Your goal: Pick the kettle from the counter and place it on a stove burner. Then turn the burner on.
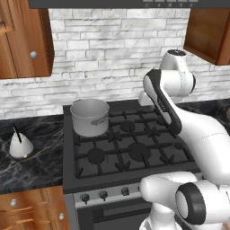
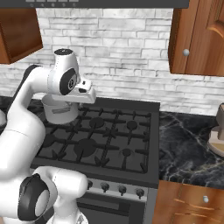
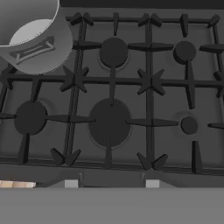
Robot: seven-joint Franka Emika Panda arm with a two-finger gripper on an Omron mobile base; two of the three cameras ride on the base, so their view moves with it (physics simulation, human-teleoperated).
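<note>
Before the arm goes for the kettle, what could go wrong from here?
The kettle sits far left on the counter, well away from the arm, so the reach may be awkward. Its thin loop handle gives little to grip. The pot already fills the back-left burner, so a careless carry could knock it on the way to the stove burner.

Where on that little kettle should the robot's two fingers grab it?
Probably the thin black loop handle on top of the kettle, coming down from above. The body is a smooth cone that narrows upward, so fingers might slip off it. It stands upright on the counter left of the stove, with open space above.
</note>
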